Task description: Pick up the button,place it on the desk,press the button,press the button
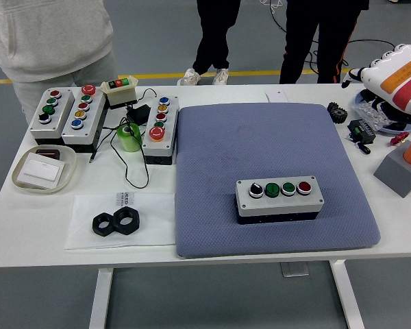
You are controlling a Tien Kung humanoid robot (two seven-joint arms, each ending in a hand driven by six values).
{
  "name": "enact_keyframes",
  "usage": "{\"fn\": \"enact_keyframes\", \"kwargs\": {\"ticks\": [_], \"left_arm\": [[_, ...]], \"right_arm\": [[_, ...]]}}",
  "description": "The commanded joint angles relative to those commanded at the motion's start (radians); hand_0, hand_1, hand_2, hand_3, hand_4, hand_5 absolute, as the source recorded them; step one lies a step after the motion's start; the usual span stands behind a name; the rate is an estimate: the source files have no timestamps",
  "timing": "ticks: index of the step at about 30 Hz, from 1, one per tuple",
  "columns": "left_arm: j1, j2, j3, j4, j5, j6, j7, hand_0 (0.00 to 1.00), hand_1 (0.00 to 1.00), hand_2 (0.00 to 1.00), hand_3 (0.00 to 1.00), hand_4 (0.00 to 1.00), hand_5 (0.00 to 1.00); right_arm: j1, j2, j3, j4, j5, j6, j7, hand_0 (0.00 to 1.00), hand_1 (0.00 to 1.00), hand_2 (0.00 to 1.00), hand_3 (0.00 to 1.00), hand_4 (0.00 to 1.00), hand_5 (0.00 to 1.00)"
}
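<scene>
Button box (279, 199): grey 4-button unit, sits flat on the blue mat (212, 205), a bit right of centre, towards the near edge. Nothing touching it.
Buttons on it: l to r black/white selector (256, 189), green (272, 189), green (288, 188), red (304, 186). Can't tell from this view whether any is pushed in.
Right hand (396, 77): white w/ orange + red bands, up at the far right corner, well apart from the box, over the clutter at the table's right end. Only back of hand + knuckles show; it's curled. Holds nothing that I can see.
Left hand: not in view.
Done (judged): pick + place look complete, since the box is down on the mat, square and free.
Left (judged): both presses unconfirmed. No sign either way on the buttons, and the hand is nowhere near them. If not done yet, the hand must cross to the box and come down on one cap.
Other boxes: four more button units (75, 115) at far left of the table (27, 219), beside a green tape roll (129, 136); untouched, not the target as far as I can judge.
People: one in a grey top at far left, two pairs of dark legs at the far side. No hands over the table.
</scene>
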Motion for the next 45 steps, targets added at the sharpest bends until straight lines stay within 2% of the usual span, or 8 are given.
{"fn": "enact_keyframes", "kwargs": {"ticks": [5,6,14,16,18,24,34,45], "left_arm": [[0.003,0.003,-0.001,0.0,-0.001,0.001,0.0,0.741,0.912,0.985,0.947,0.613,0.998],[0.003,0.003,-0.001,0.0,-0.001,0.001,0.0,0.741,0.912,0.984,0.948,0.611,0.998],[0.003,0.007,0.003,0.0,-0.007,0.003,-0.001,0.741,0.912,0.984,0.948,0.612,0.998],[0.002,0.007,0.005,0.0,-0.01,0.003,-0.002,0.741,0.912,0.984,0.948,0.612,0.998],[0.001,0.008,0.005,0.0,-0.01,0.003,-0.002,0.741,0.912,0.985,0.947,0.611,0.998],[0.0,0.008,0.006,0.0,-0.012,0.003,-0.002,0.741,0.912,0.984,0.947,0.612,0.998],[-0.007,0.006,0.009,0.0,-0.012,0.003,-0.002,0.741,0.912,0.984,0.947,0.609,0.998],[-0.011,0.006,0.009,0.0,-0.013,0.003,-0.003,0.742,0.912,0.983,0.947,0.607,0.998]], "right_arm": [[0.016,-0.045,-0.01,0.0,0.0,0.054,0.031,0.348,0.168,0.189,0.684,0.333,0.002],[0.024,-0.056,-0.01,0.0,0.0,0.079,0.045,0.337,0.154,0.167,0.738,0.363,0.002],[0.076,-0.11,0.016,0.0,0.0,0.329,0.177,0.331,0.144,0.158,0.737,0.364,0.002],[0.085,-0.113,0.017,0.0,0.0,0.37,0.202,0.331,0.144,0.158,0.737,0.364,0.002],[0.094,-0.114,0.015,0.0,0.0,0.37,0.225,0.335,0.145,0.159,0.796,0.375,0.002],[0.105,-0.098,-0.003,0.0,0.0,0.37,0.255,0.335,0.145,0.159,0.8,0.381,0.002],[0.114,-0.006,-0.073,-0.05,0.0,0.37,0.236,0.332,0.146,0.161,0.8,0.383,0.002],[0.097,0.065,-0.133,-0.022,0.0,0.37,0.243,0.332,0.145,0.162,0.803,0.391,0.002]]}}
